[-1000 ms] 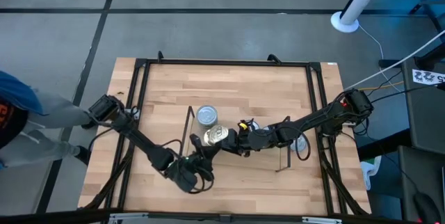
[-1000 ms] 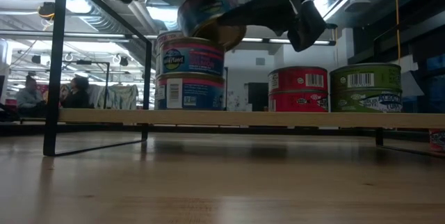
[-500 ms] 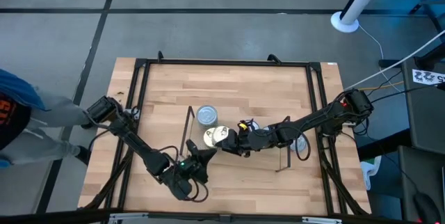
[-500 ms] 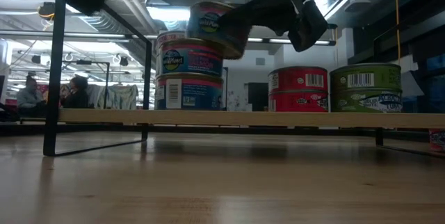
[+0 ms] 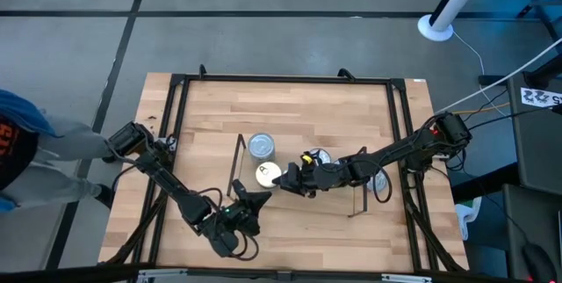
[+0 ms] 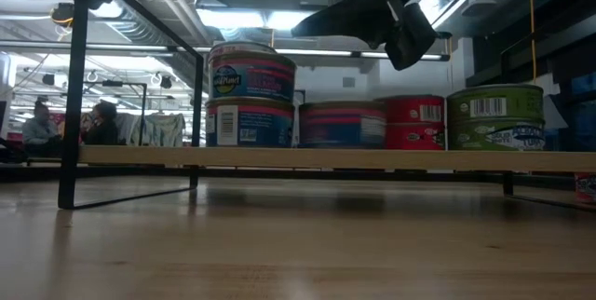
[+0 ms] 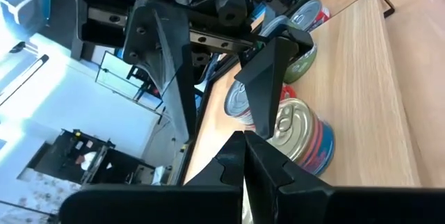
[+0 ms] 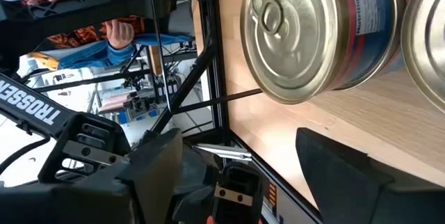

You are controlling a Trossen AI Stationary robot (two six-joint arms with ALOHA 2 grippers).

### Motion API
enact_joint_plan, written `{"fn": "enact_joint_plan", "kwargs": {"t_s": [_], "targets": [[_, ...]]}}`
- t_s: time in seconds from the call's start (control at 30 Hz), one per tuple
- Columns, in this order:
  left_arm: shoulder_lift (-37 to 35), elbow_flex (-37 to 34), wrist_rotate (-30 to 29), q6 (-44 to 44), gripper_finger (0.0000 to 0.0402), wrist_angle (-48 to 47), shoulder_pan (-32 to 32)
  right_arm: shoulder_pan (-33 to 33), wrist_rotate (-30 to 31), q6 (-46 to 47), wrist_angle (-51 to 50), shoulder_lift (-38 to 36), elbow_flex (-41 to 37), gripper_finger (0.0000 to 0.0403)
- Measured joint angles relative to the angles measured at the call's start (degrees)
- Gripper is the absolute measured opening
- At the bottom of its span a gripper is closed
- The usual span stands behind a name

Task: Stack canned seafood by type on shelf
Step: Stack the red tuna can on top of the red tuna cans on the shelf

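Right fingers spread above a tin standing on the shelf

On the shelf point(image 5: 338, 197), a lone blue-and-red tin point(image 6: 342, 124) stands just beside the two-tin stack point(image 6: 251, 95), with red tins point(image 6: 416, 121) and green tins point(image 6: 494, 115) farther along from that stack. The right gripper point(image 5: 283, 178) hangs over the lone tin, fingers point(image 8: 334, 165) apart, gripping nothing. The left gripper point(image 5: 250, 202) sits off the shelf's front edge, fingers point(image 7: 243, 156) pressed together.

From my station I can read "TROSSEN" in white capitals on the dark arm housing point(image 8: 31, 104) in the right wrist view. White barcodes show on the green tin point(image 6: 494, 118) and the red tin point(image 6: 417, 121) on the shelf point(image 6: 326, 157); their digits and the other tins' label print are too small to read.
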Motion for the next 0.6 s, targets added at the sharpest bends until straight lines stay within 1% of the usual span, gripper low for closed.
{"fn": "enact_joint_plan", "kwargs": {"t_s": [0.13,0.27,0.43,0.6], "targets": [[-0.01,0.0,0.0,-2.44,0.0001,0.0,-0.46,0.0,-1.44,-1.55,0.0,0.0,0.0,0.0282],[-0.02,0.0,0.01,-4.48,0.0001,0.0,-1.21,0.0,-1.47,-3.76,0.0,0.0,0.0,0.0282],[-0.02,0.0,0.02,-5.08,0.0001,0.79,-2.81,0.0,-1.48,-8.4,0.1,0.0,0.0,0.0282],[-0.02,0.0,0.04,-5.11,0.0001,3.6,-4.65,0.02,-1.49,-14.55,0.72,-0.57,0.11,0.0282]]}}
